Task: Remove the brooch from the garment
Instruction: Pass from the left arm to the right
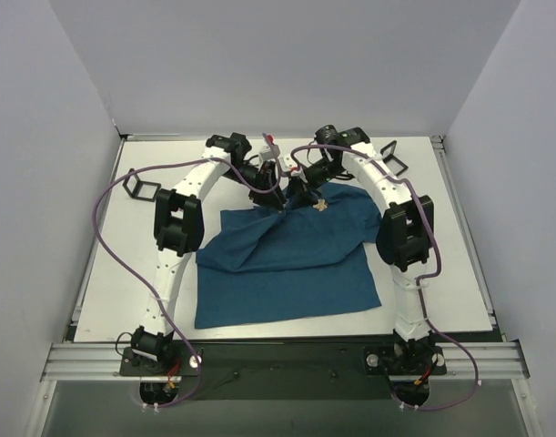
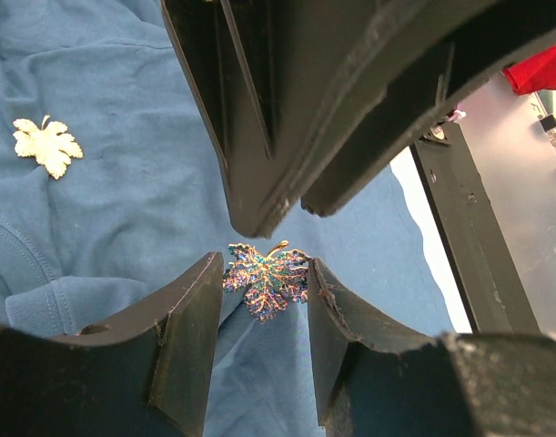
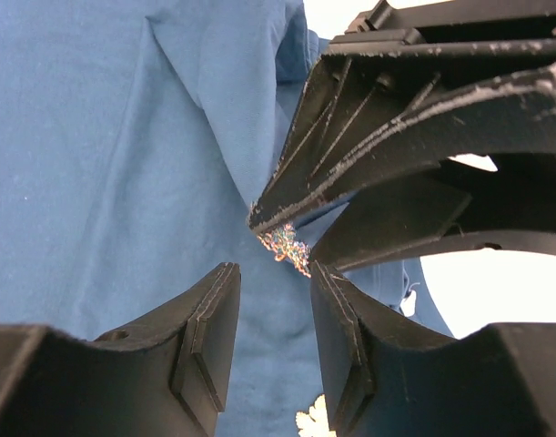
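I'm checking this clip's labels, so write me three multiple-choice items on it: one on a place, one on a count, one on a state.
1. Where is the brooch?
A. between the left gripper fingers
B. on bare table
C. under a sleeve

2. How many leaf shapes show on the shirt?
A. one
B. two
C. four

3. The right gripper fingers are:
A. pressed together
B. apart
C. out of view

Answers:
1 A: the left wrist view shows it in the gap between those fingers.
2 B: there is the multicoloured brooch and a pale leaf.
3 B: the right wrist view shows blue shirt through the gap.
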Available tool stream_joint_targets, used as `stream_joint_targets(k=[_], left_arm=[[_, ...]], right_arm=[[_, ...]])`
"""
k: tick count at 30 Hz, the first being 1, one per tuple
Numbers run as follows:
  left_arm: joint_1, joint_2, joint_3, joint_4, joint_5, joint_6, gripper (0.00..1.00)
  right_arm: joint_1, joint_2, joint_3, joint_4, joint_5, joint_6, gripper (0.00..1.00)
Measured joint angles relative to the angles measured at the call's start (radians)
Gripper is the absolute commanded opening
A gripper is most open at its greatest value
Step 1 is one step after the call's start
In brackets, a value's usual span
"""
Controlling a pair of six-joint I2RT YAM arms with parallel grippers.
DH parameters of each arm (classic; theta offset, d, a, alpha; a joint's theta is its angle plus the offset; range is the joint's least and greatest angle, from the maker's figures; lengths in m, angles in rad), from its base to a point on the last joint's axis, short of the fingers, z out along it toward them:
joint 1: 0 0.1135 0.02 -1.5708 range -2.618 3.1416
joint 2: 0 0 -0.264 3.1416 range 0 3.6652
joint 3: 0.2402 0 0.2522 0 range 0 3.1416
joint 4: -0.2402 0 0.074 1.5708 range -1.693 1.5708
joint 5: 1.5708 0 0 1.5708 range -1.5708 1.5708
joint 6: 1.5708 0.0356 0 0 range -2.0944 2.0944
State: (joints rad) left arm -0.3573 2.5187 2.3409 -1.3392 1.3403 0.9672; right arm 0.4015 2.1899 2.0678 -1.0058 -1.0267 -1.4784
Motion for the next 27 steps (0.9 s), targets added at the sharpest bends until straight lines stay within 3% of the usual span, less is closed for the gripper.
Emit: stream_joint_targets(k=[16, 27], left_arm=[[-0.019, -0.003, -0.013, 0.000, 0.022, -0.023, 0.43], [-0.021, -0.020, -0.018, 0.000, 0.016, -0.035, 0.43]], right_arm=[[0.019, 0.000, -0.008, 0.012, 0.022, -0.019, 0.35], [0.025, 0.000, -0.032, 0.014, 0.024, -0.026, 0.18]])
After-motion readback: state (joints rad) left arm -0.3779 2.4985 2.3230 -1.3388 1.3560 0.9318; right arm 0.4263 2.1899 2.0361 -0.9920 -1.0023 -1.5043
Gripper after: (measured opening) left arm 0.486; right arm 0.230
